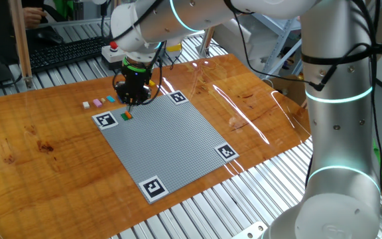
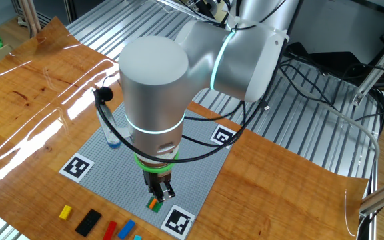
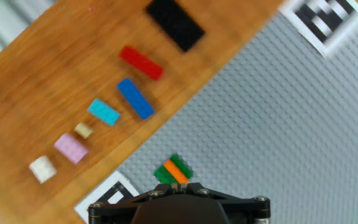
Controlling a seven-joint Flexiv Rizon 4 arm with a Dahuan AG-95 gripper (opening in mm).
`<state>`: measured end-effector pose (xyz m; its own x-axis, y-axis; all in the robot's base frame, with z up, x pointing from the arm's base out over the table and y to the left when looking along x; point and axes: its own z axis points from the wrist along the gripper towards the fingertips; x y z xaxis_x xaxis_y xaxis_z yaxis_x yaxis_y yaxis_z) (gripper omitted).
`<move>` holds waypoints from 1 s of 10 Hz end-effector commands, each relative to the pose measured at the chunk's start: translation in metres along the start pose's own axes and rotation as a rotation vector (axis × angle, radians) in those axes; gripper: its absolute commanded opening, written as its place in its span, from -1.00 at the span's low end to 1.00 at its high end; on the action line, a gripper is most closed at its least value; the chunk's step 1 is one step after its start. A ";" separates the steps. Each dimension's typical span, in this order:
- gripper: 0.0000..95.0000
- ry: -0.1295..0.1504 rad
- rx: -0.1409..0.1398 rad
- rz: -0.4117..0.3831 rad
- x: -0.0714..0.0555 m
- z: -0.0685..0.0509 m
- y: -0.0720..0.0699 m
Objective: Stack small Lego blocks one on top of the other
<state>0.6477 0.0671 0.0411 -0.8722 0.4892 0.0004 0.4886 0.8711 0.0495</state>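
The claw (image 2: 160, 193) points straight down, fingers fully together, gripping nothing, tips pressing on the orange brick (image 3: 179, 168) atop the green brick (image 3: 166, 173) on the grey baseplate (image 1: 171, 143); spare bricks lie in a row on the wooden surface (image 1: 52, 133); pressing off-centre risks tilting the orange brick or leaving it half-seated; lifting away could drag it loose.

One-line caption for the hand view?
Shut jaws press on the orange-and-green brick pair on the grey baseplate; seven loose bricks line the wood.
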 end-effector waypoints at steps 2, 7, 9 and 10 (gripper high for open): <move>-1.00 -0.024 0.001 -0.271 -0.012 -0.003 0.012; -1.00 -0.014 -0.002 -0.369 -0.029 -0.010 0.009; -1.00 -0.016 0.000 -0.383 -0.037 -0.010 0.009; -1.00 -0.014 0.000 -0.388 -0.041 -0.012 0.010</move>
<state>0.6894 0.0560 0.0519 -0.9919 0.1225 -0.0325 0.1211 0.9917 0.0427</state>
